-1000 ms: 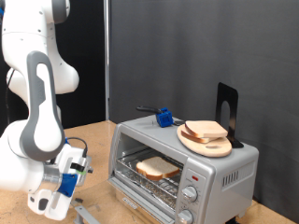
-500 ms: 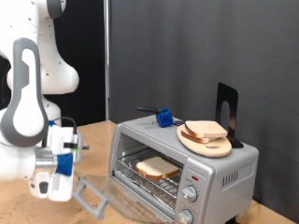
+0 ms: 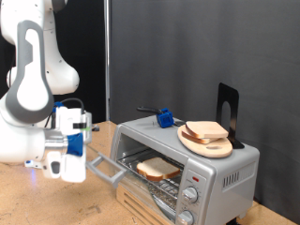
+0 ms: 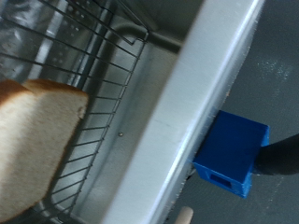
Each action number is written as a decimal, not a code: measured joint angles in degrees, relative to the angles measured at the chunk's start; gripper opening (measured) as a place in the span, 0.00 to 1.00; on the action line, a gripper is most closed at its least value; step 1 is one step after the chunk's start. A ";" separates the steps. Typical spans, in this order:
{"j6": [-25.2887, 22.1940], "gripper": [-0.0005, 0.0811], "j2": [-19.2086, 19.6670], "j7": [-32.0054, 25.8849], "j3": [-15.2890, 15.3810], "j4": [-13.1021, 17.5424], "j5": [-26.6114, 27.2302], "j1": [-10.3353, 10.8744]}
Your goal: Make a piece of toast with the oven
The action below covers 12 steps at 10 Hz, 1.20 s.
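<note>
Resting on the oven (image 3: 217,167) rack, the toast (image 3: 157,169) looks light, soft, crumbly; best held by its crust edges. Gripper (image 3: 86,157) near the door, claw state indiscernible.

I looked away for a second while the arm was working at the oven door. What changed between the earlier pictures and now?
The gripper rose from low near the table at the exterior view's left and moved toward the oven, lifting the glass door partway up with it. Whether it grips the door cannot be told. Unchanged: the piece of toast on the rack inside, the bread on the wooden plate on top, and the blue object.
</note>
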 joint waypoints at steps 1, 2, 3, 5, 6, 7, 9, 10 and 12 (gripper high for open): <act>-0.04 1.00 -1.38 0.00 0.80 -0.53 1.11 0.34; -0.02 1.00 -2.76 0.27 1.59 -1.02 1.95 0.85; 0.04 1.00 -4.14 1.24 2.55 -1.48 2.76 1.43; 0.95 1.00 -6.98 3.97 4.69 -2.43 4.19 2.96; 1.63 1.00 -8.39 5.43 5.83 -3.00 5.26 3.79; 2.51 1.00 -9.78 7.10 7.03 -3.56 6.20 4.59; 4.04 1.00 -12.67 10.76 9.01 -5.23 8.06 5.79; 4.83 1.00 -14.57 12.33 9.35 -6.17 8.89 5.79; 4.81 1.00 -17.87 14.91 8.91 -8.42 8.93 5.38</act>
